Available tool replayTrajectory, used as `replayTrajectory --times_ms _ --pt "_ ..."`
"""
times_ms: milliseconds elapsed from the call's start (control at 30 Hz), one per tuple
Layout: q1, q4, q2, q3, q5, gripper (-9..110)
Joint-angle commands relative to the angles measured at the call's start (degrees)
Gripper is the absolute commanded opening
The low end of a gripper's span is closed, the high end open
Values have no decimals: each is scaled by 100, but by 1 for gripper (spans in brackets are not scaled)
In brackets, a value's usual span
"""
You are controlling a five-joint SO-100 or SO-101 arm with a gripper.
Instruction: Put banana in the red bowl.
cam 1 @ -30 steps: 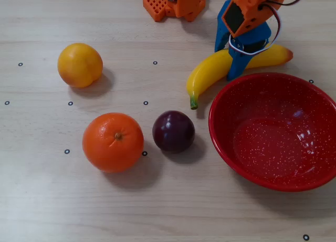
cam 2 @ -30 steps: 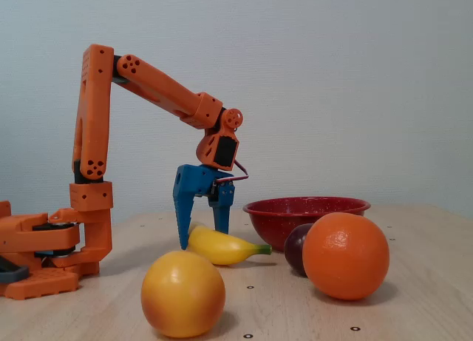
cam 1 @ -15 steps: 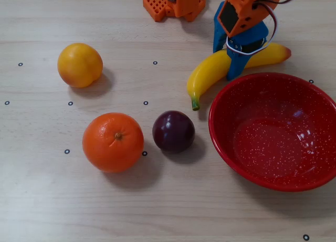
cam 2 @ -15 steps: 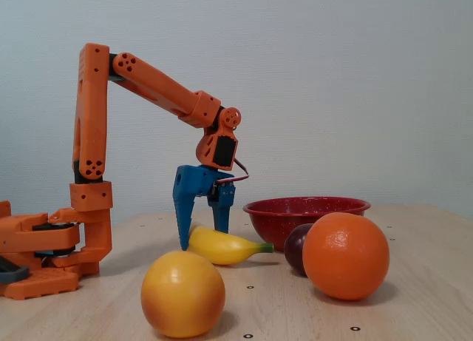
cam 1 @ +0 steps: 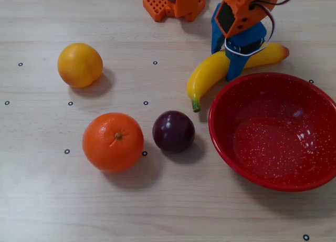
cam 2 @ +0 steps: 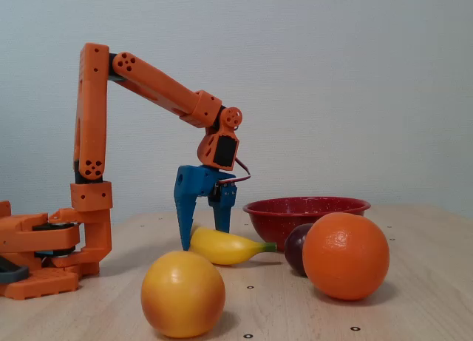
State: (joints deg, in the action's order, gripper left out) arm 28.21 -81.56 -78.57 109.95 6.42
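Observation:
The yellow banana [cam 1: 207, 74] lies on the table just behind the red bowl [cam 1: 220, 139], its green stem pointing at the plum. In the fixed view the banana [cam 2: 225, 247] rests left of the red bowl [cam 2: 307, 208]. My gripper [cam 1: 224, 62] is closed on the banana's middle, one blue finger [cam 1: 235, 69] on the bowl side and the other on the far side. In the fixed view the gripper [cam 2: 203, 239] has its fingertips down near the table around the banana. The banana's middle is hidden under the wrist.
A dark plum [cam 1: 174, 131], a large orange [cam 1: 113, 142] and a yellow-orange fruit [cam 1: 80, 64] sit left of the bowl. The arm's orange base [cam 1: 173, 3] stands at the table's back edge.
The gripper has shifted slightly toward the arm's base, and the banana has turned a little with it. The other fruits and the bowl have not moved.

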Motion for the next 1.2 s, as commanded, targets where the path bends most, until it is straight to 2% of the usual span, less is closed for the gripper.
replayTrajectory --times_ms 0,667,1167 --pt "-237 -264 -88 -149 0 0" --pt "-149 -1055 -1318 -114 158 0" --pt "-237 -1564 -2048 -870 18 0"
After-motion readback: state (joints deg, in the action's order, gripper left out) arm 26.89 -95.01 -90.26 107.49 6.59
